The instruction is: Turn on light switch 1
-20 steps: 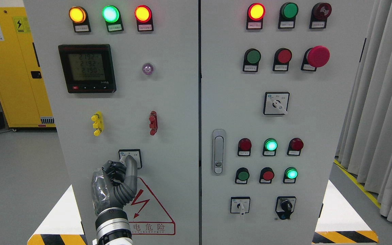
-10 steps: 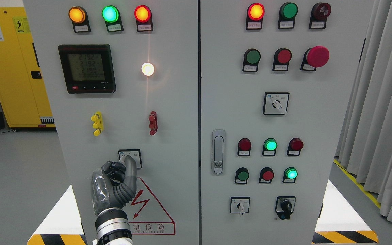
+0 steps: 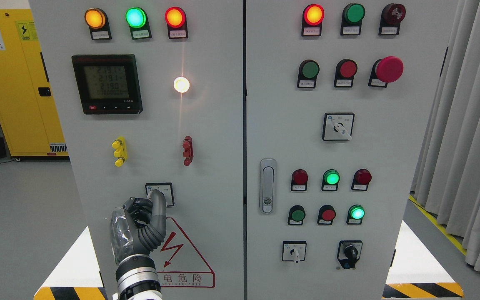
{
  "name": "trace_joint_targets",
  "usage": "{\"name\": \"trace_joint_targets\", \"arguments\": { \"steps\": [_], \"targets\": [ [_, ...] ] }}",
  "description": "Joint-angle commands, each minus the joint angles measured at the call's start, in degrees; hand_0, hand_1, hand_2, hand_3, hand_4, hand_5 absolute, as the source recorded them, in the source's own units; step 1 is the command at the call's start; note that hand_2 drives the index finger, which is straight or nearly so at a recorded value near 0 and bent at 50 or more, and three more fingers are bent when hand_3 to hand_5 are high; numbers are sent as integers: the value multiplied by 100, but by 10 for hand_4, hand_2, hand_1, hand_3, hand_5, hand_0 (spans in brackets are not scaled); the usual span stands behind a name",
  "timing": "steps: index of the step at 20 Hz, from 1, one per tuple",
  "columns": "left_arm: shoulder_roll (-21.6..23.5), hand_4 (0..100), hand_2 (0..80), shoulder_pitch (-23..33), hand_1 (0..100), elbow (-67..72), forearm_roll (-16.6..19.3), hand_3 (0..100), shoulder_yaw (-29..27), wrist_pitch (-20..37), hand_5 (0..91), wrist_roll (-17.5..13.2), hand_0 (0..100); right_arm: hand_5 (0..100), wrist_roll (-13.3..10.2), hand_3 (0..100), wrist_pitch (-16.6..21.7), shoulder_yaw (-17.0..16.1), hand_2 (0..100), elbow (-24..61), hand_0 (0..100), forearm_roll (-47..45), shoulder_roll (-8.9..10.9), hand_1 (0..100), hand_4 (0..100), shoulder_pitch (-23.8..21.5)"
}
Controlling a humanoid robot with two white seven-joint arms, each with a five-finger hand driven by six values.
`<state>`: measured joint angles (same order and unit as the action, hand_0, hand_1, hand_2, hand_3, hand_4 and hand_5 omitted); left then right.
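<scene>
My left robot hand (image 3: 142, 216), dark grey with jointed fingers and a clear plastic cover over its back, rises from the bottom edge of the view on a silver wrist. Its fingers (image 3: 158, 202) are curled together at the small square white selector switch (image 3: 160, 193) low on the grey metal cabinet panel (image 3: 156, 137). The fingertips cover the switch's lower left part, where its knob would sit, so I cannot tell whether they pinch the knob or only press against it.

Well above the hand, a small round lamp (image 3: 181, 84) glows bright white-yellow. To its left, also above the hand, sits a black digital meter with a pale green display (image 3: 106, 83). Between the meter and my hand are a yellow terminal block (image 3: 119, 151) and, further right, a red terminal block (image 3: 187, 150). Along the top of the panel, three round indicator lights (image 3: 136, 17) shine amber, green and red.

Just right of my wrist is a red triangular electrical warning sign with a lightning bolt (image 3: 181, 254). Far to my right, the second grey cabinet door (image 3: 390, 166) carries more round buttons, lamps and rotary switches. Far to my upper left stands a yellow storage cabinet (image 3: 19, 83).
</scene>
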<state>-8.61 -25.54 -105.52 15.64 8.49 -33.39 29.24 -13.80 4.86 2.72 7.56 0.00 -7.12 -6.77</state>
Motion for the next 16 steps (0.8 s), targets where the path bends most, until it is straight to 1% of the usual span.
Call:
{"name": "trace_joint_targets", "arguments": {
  "steps": [1, 2, 4, 7, 16],
  "targets": [
    [-1, 874, 663, -3, 499, 5, 0, 958, 3, 26, 778, -32, 345, 0, 0, 0, -2, 0, 40, 0, 0, -167, 0, 500, 0, 0],
    [-1, 874, 663, -12, 502, 5, 0, 958, 3, 26, 778, -32, 334, 0, 0, 0, -2, 0, 40, 0, 0, -167, 0, 500, 0, -8],
    [-1, 874, 662, -4, 513, 5, 0, 958, 3, 26, 778, -32, 279, 0, 0, 0, -2, 0, 40, 0, 0, -167, 0, 500, 0, 0],
    [-1, 874, 662, -12, 515, 5, 0, 958, 3, 34, 779, -32, 235, 0, 0, 0, -2, 0, 40, 0, 0, -167, 0, 500, 0, -8],
    [17, 873, 661, 58, 516, -30, 0, 958, 3, 52, 777, -32, 203, 0, 9, 0, -2, 0, 40, 0, 0, -167, 0, 500, 0, -8]
  ]
}}
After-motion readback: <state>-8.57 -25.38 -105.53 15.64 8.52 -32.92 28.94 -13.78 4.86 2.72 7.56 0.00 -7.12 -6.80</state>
